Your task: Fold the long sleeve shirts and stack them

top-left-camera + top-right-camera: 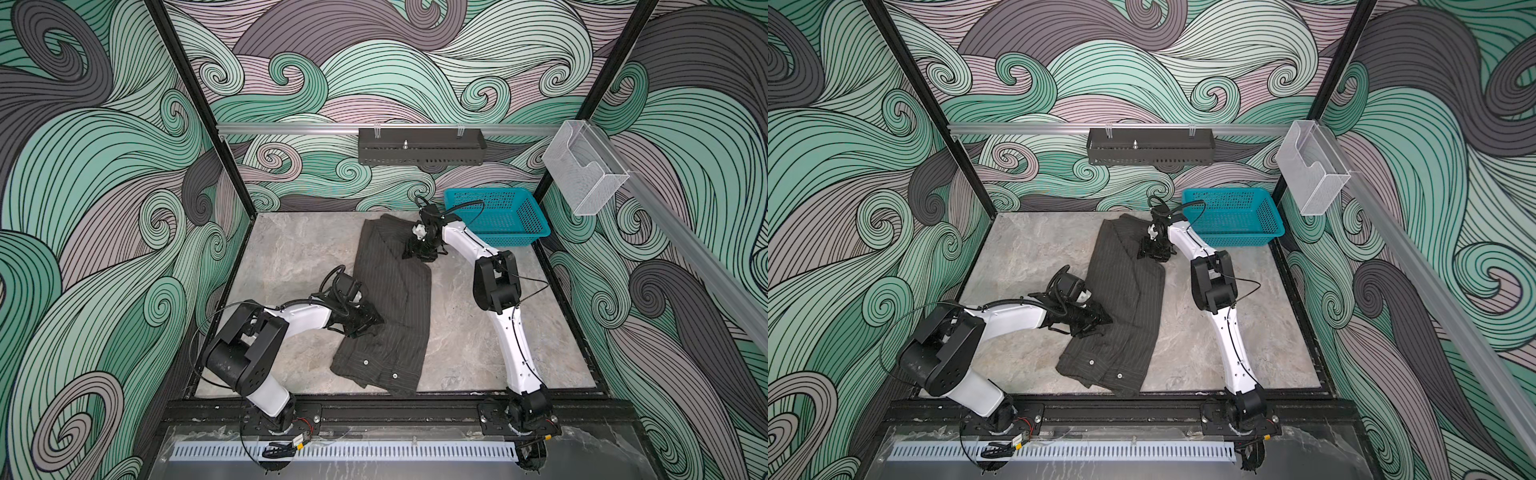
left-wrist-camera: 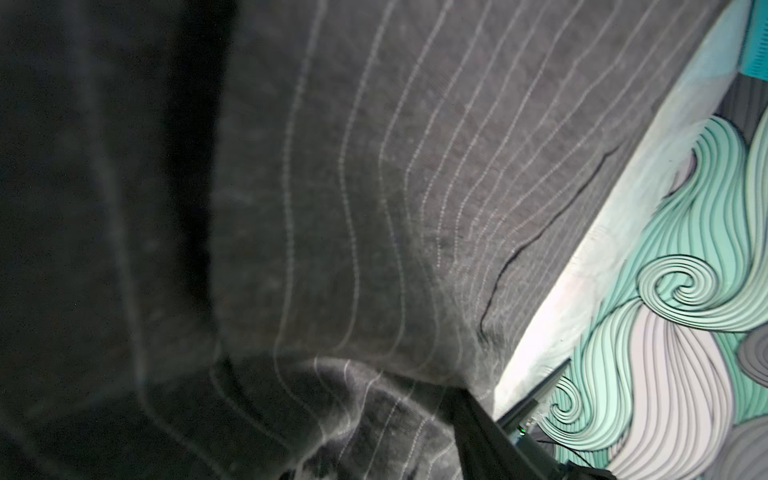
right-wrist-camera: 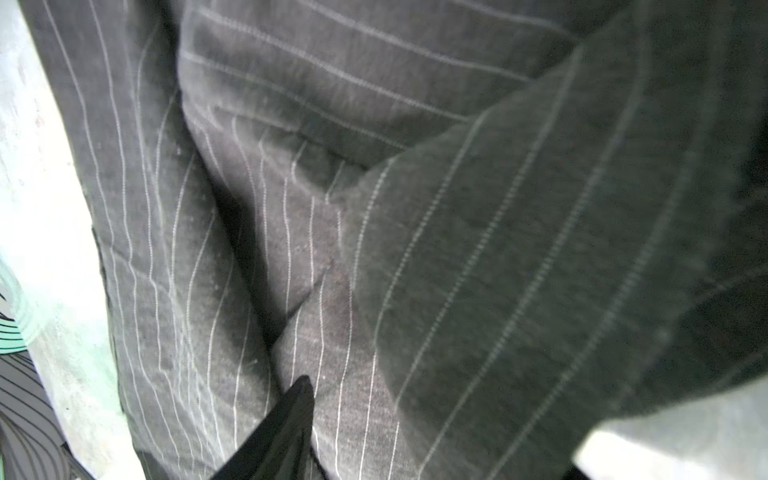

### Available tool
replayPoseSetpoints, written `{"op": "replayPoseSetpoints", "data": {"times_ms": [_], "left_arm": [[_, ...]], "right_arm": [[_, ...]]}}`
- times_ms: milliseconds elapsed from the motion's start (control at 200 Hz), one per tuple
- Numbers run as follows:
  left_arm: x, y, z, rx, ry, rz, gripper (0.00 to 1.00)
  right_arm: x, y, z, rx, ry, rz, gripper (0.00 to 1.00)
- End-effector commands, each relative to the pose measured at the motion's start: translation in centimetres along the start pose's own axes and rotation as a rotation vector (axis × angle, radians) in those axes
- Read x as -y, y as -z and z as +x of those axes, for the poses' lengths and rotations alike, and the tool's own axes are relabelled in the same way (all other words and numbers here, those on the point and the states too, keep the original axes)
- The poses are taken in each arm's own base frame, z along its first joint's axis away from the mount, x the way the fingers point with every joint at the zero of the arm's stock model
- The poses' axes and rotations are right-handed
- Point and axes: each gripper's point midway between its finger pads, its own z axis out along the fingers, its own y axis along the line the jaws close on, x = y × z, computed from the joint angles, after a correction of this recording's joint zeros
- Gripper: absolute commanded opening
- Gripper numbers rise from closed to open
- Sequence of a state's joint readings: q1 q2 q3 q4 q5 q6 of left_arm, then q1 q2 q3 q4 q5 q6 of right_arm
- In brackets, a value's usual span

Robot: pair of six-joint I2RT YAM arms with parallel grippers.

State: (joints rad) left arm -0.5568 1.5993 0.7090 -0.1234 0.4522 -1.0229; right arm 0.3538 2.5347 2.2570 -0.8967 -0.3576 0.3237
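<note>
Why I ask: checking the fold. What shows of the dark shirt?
The shirt is dark charcoal cloth with thin pale pinstripes and two whitish buttons near its front end. It lies folded into a long strip on the grey table, rumpled in front. The left gripper meets its left edge, the right gripper its far end.

Honestly can't make out any readable text, logo or number anywhere, not on the shirt (image 1: 395, 299) in the middle nor the basket (image 1: 515, 233) at 1 o'clock.

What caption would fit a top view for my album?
Left gripper and right gripper at a pinstriped shirt's edges, teal basket beyond.
</note>
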Motion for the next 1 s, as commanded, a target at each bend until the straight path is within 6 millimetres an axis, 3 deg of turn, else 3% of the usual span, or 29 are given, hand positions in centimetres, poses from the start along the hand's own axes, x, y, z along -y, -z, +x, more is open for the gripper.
{"op": "replayPoseSetpoints", "data": {"times_ms": [0, 145, 275, 415, 500, 620, 720, 836, 996], "left_arm": [[-6.4, -1.4, 3.8, -0.078, 0.178, -0.209, 0.60], [-4.7, 1.3, 3.8, -0.029, 0.142, -0.189, 0.62], [-2.9, 6.4, 3.1, 0.094, 0.068, -0.197, 0.66], [-3.4, 11.4, 3.0, 0.221, 0.015, -0.247, 0.74], [-4.8, 12.2, 3.4, 0.256, 0.009, -0.251, 0.75], [-5.9, 10.9, 4.9, 0.227, 0.017, -0.153, 0.75], [-6.7, 9.2, 6.8, 0.152, 0.034, -0.055, 0.75], [-8.9, 8.5, 8.4, 0.101, 0.062, -0.081, 0.75], [-11.2, 7.5, 9.8, 0.074, 0.100, -0.075, 0.75]], "right_arm": [[0.3, 1.2, 0.4, -0.031, 0.030, 0.034, 0.65], [0.4, 4.9, -0.9, 0.046, 0.035, 0.099, 0.68], [0.8, 10.6, -1.5, 0.158, -0.003, 0.191, 0.73], [0.4, 16.2, 0.9, 0.238, -0.063, 0.227, 0.74], [0.2, 17.6, 5.0, 0.239, -0.116, 0.198, 0.74], [-0.6, 17.5, 12.5, 0.211, -0.174, 0.119, 0.73], [-1.1, 16.1, 19.8, 0.166, -0.205, 0.063, 0.73], [-0.8, 14.1, 27.7, 0.100, -0.237, 0.031, 0.73], [0.0, 12.5, 34.8, 0.053, -0.274, 0.009, 0.72]]}}
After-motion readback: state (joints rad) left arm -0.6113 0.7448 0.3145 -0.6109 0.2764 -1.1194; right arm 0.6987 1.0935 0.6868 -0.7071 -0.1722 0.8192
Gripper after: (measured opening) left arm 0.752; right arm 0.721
